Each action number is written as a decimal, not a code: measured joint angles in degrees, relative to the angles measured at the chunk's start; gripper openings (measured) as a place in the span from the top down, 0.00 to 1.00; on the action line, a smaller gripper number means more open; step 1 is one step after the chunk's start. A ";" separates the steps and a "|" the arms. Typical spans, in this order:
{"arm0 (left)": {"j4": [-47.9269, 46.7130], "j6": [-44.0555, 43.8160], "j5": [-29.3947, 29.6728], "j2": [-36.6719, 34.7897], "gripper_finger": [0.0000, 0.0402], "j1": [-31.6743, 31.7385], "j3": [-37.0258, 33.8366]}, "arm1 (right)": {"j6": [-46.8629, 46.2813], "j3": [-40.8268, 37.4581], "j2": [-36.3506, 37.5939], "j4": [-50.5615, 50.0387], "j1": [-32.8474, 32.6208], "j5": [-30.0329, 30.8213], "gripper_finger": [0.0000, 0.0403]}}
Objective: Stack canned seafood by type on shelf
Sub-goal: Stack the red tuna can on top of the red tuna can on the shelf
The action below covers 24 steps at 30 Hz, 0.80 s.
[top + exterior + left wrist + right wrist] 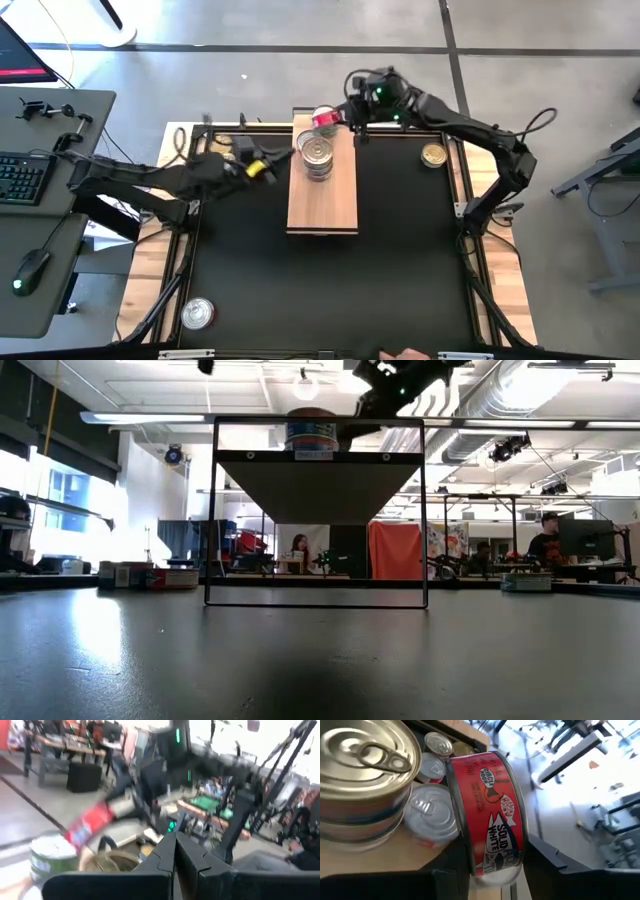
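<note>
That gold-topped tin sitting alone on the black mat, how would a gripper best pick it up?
Come straight down and pinch the gold-topped tin across its round side wall. It lies flat, lid up, close against the frame rail at the mat's right edge, so its right side is not free.

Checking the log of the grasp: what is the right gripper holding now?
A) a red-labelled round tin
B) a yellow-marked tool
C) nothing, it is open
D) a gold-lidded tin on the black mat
A: in the right wrist view the right gripper clamps a red-labelled round tin on edge, beside the silver-lidded tins on the light-wood shelf.
</note>
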<state>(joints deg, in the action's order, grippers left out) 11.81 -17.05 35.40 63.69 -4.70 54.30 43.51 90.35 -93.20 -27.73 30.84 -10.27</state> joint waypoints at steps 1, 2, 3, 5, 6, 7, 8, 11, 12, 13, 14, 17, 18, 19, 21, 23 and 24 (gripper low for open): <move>-0.20 0.75 0.02 -1.35 1.00 0.36 0.00 | 0.45 -0.88 -0.04 1.81 -0.28 0.29 0.70; -0.42 1.38 0.04 -2.69 1.00 0.64 0.00 | 0.85 -1.28 -0.05 3.08 -0.57 0.29 0.70; -0.70 2.22 0.08 -3.93 1.00 0.74 0.05 | 1.48 -1.34 -0.05 4.00 -0.87 0.31 0.69; -2.45 4.30 0.05 -6.73 1.00 0.84 0.07 | 3.51 -1.27 -0.24 6.04 -1.54 0.95 0.68; -3.33 5.47 0.04 -8.06 1.00 0.84 0.07 | 4.23 -1.23 -0.48 7.12 -1.94 1.62 0.68; -4.50 6.61 0.04 -9.43 1.00 0.82 0.07 | 5.02 -1.23 -0.96 7.58 -2.09 2.15 0.68; -6.01 7.35 0.10 -10.75 1.00 0.82 0.07 | 5.90 -1.23 -1.72 7.74 -2.25 3.01 0.68; -10.16 8.36 1.48 -14.06 1.00 0.82 0.07 | 8.36 -1.29 -3.86 7.87 -3.29 7.22 0.67; -11.32 8.63 1.60 -15.00 1.00 0.84 0.07 | 9.00 -1.30 -4.33 7.89 -3.55 8.28 0.67; -12.63 8.67 1.65 -15.91 1.00 0.84 0.07 | 9.23 -1.30 -4.71 8.26 -3.82 9.11 0.67; -13.50 8.71 1.74 -16.51 1.00 0.84 0.07 | 9.33 -1.30 -4.94 8.77 -4.01 9.45 0.67; -16.79 8.73 1.83 -17.74 1.00 0.82 0.11 | 9.22 -1.30 -5.06 9.24 -4.27 9.62 0.67; -17.99 8.63 2.29 -17.74 1.00 0.82 0.11 | 9.22 -1.30 -5.08 9.52 -4.35 9.56 0.67; -19.33 8.28 2.69 -17.70 1.00 0.82 0.02 | 9.13 -1.30 -5.12 9.80 -4.44 9.50 0.67; -21.27 7.21 2.84 -17.57 1.00 0.82 -0.71 | 9.09 -1.30 -5.12 9.91 -4.44 9.36 0.67; -21.07 6.69 2.80 -17.47 1.00 0.82 -2.03 | 9.07 -1.30 -5.12 9.96 -4.64 9.12 0.67; -21.21 6.63 2.78 -17.47 1.00 0.82 -2.51 | 9.07 -1.30 -5.29 10.17 -4.78 8.99 0.66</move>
<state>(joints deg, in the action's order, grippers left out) -9.40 -10.41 38.18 46.22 -3.88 51.79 52.58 89.06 -98.49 -17.56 26.06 -1.28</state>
